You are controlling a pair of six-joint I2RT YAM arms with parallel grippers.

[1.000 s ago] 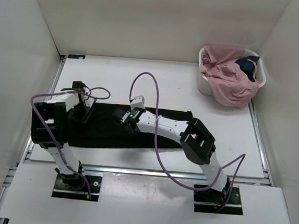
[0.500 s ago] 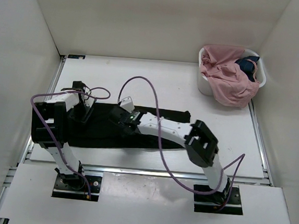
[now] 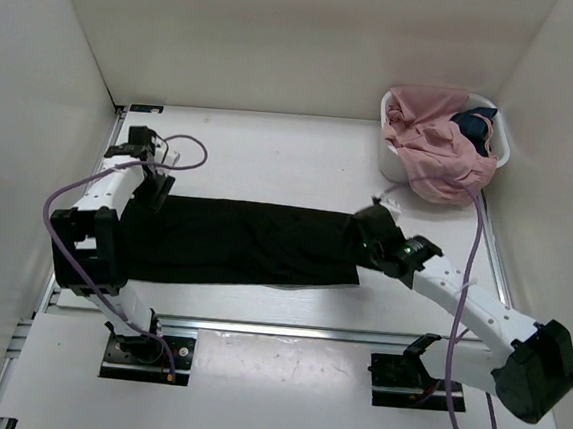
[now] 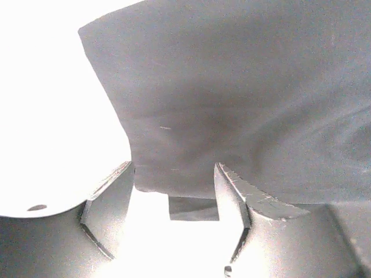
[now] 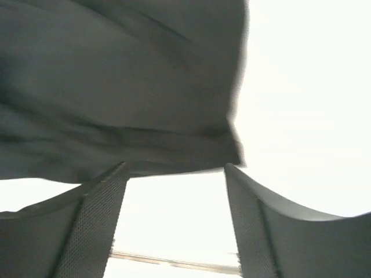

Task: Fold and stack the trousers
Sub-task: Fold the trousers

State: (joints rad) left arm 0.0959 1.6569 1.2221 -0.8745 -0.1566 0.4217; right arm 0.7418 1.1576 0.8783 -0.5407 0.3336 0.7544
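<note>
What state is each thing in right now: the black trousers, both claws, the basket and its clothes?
trousers: lying flat, stretched out long.
left gripper: open, empty, above the trousers' edge.
right gripper: open, empty, at the trousers' other end.
basket: upright, full.
pink garment: crumpled, hanging over the basket's rim.
dark blue garment: bunched inside the basket.

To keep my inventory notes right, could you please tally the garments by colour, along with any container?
Long black fabric trousers: 1
Crumpled pink cloth garment: 1
Small dark blue cloth garment: 1
White plastic basket: 1
Total: 4
</note>
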